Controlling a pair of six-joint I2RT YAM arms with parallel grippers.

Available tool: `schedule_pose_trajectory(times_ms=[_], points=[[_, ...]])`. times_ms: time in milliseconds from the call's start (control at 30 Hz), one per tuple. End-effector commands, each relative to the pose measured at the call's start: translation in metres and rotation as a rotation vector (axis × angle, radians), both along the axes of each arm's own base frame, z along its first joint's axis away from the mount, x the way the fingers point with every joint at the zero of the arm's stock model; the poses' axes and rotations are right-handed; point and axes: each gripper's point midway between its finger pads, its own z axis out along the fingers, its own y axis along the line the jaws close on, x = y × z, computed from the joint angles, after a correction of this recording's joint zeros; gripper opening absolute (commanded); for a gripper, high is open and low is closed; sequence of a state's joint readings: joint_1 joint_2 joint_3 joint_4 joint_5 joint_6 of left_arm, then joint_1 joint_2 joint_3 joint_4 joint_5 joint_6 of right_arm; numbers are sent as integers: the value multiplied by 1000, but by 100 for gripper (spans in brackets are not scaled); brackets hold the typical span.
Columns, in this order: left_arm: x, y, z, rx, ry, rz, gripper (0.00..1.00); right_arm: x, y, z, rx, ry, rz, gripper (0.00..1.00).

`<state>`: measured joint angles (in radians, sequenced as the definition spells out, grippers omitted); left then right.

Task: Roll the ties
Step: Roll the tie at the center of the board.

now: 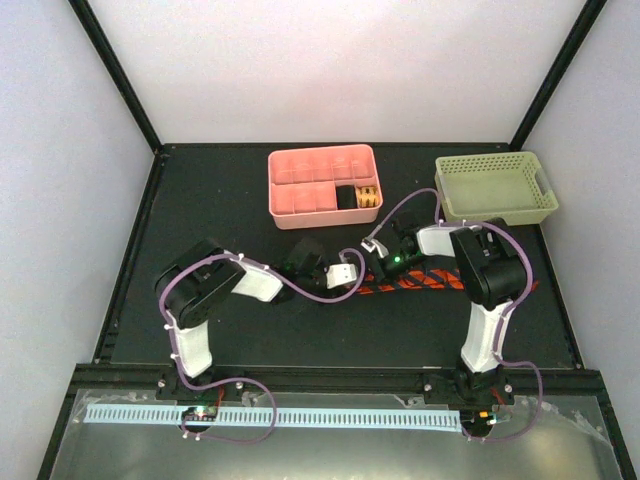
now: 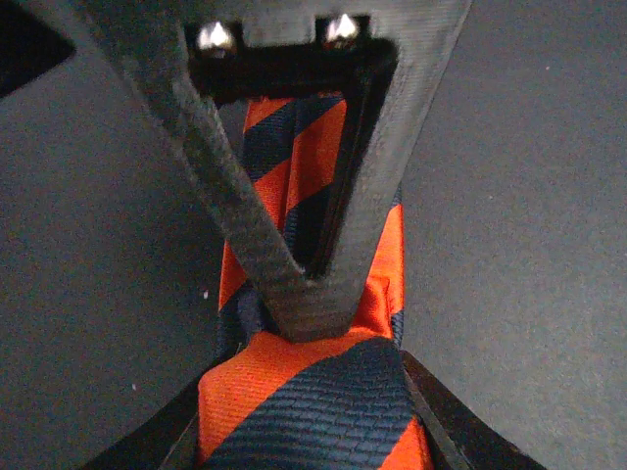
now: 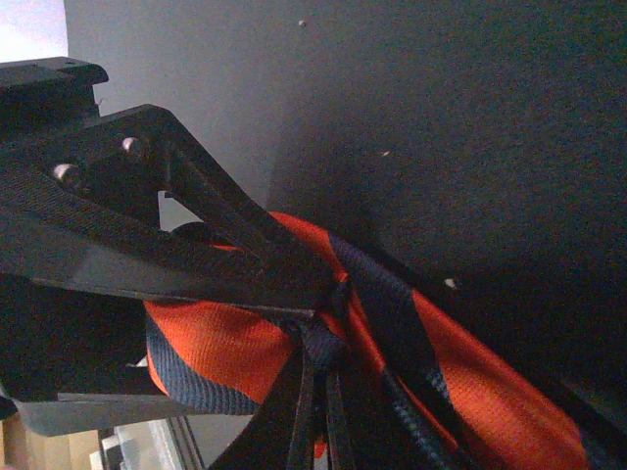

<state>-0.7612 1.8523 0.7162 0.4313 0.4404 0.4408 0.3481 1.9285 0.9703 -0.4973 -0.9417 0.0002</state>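
Note:
The tie point(image 1: 450, 284), orange-red with navy stripes, lies stretched across the black mat, running right from both grippers. My left gripper point(image 1: 352, 277) is at its left end. In the left wrist view my left gripper point(image 2: 312, 345) is shut on the tie point(image 2: 323, 401), with folded fabric between the fingers. My right gripper point(image 1: 384, 262) is just right of the left one. In the right wrist view my right gripper point(image 3: 331, 311) is shut on a curled loop of the tie point(image 3: 220, 351), and the rest of the tie trails off to the lower right.
A pink compartment tray point(image 1: 300, 165) stands at the back centre, with rolled ties point(image 1: 366, 197) in its right compartments. A pale green perforated basket point(image 1: 495, 190) stands at the back right. The black mat point(image 1: 230, 200) ends at a raised frame on all sides.

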Motion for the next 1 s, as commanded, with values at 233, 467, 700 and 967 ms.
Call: schedule_pose_trajectory(times_ms=[233, 467, 700, 967], points=[[-3, 19, -4, 19, 69, 119, 66, -2, -19, -29, -157, 18, -9, 2], [-12, -1, 19, -193, 54, 22, 76, -6, -27, -37, -216, 19, -3, 2], [-4, -16, 22, -315, 66, 22, 74, -8, -25, -41, -196, 38, -5, 2], [-4, -12, 10, -265, 56, 37, 50, -5, -20, -33, -157, 17, -6, 2]])
